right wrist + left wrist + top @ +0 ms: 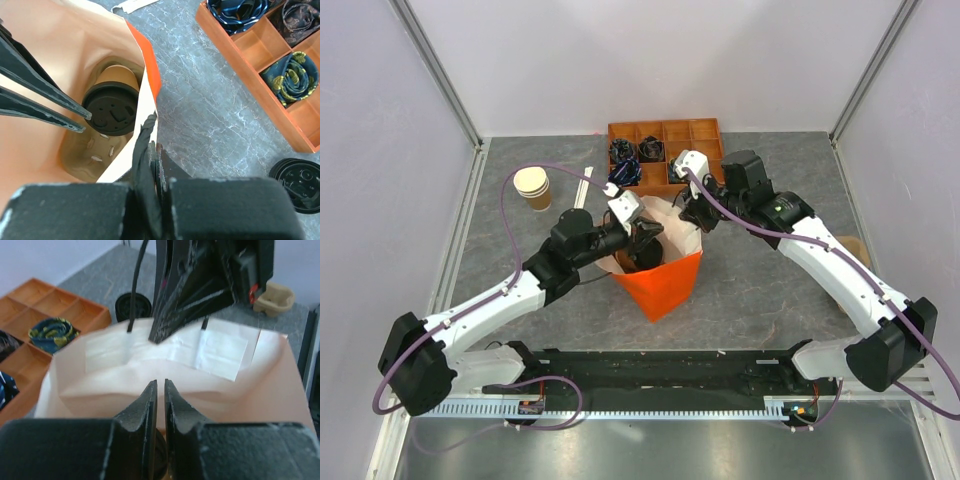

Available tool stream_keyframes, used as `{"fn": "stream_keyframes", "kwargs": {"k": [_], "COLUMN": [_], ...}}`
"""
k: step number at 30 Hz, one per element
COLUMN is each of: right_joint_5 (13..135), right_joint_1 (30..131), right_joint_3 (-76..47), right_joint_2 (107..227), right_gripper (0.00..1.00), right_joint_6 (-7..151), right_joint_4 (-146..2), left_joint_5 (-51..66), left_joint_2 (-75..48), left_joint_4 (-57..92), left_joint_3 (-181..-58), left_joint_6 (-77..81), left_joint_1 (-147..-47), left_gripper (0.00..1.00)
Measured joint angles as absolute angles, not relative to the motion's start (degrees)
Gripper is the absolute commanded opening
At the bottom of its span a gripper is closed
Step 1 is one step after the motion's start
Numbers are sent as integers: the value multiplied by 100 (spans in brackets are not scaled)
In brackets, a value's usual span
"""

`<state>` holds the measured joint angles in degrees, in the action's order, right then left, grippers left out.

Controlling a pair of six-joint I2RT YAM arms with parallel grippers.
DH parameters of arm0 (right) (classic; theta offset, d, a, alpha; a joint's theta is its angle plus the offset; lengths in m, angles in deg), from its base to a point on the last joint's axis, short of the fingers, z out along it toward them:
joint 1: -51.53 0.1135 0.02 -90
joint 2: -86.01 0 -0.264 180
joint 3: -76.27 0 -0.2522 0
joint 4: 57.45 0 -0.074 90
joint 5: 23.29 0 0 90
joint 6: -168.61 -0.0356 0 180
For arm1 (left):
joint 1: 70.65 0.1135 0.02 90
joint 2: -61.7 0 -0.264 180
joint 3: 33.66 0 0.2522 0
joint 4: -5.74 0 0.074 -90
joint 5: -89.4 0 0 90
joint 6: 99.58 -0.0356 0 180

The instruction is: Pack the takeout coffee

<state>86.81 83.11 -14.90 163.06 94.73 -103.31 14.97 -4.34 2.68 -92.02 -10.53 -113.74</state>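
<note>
Shows an orange paper bag point(670, 285) standing open in the middle of a grey marbled table point(770, 300), with both robot arms reaching in to it from the near edge.

From the right wrist view, looks down into the bag's pale interior. Finds the takeout coffee point(110, 107) deep inside, near the bottom: a tan paper cup with a round black lid, the lid turned up toward the opening. Beneath it, shows a tan moulded surface with small oval holes point(95, 152); cannot tell what that is.

Places the left gripper point(160, 385) inside the mouth of the bag, fingers drawn almost together with only a thin slit between them and nothing held. Puts its fingertips point(86, 114) high above the lid.

Has the right gripper point(152, 135) pinched closed on the bag's rim, on the side nearer the tray.

Beyond the bag, shows a wooden compartment tray point(700, 135) holding rolled neckties point(290, 80). Sets a loose black lid point(300, 177) flat on the table near the tray, a stack of lidless paper cups point(532, 187) well off to the left, and a pulp cup carrier point(272, 297) off to the right.
</note>
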Motion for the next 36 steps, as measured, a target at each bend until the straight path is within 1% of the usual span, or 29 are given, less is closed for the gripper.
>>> {"fn": "stream_keyframes", "kwargs": {"k": [7, 13, 19, 24, 33, 36], "right_joint_5": [8602, 8606, 8609, 8613, 8609, 8611], "right_joint_1": [8280, 8280, 8282, 8282, 8282, 8282], "right_joint_3": [-1424, -1361, -1326, -1295, -1217, -1214], "right_joint_2": [16381, 16394, 16422, 16451, 16483, 16483], "right_gripper": [0, 0, 0, 0, 0, 0], "right_joint_6": [9460, 9462, 9465, 9471, 9495, 9502], "right_joint_4": [-10386, -10466, -10484, -10532, -10598, -10598], "left_joint_5": [1482, 1364, 953, 693, 538, 409], "left_joint_2": [-449, -644, -1157, -1527, -1553, -1627], "left_joint_4": [-541, -1157, -1669, -1986, -2397, -2499], "left_joint_3": [-9200, -9189, -9193, -9305, -9617, -9720], "left_joint_6": [-933, -931, -852, -787, -767, -769], "left_joint_1": [-11374, -11374, -11374, -11374, -11374, -11374], "left_gripper": [17, 20, 23, 23, 23, 27]}}
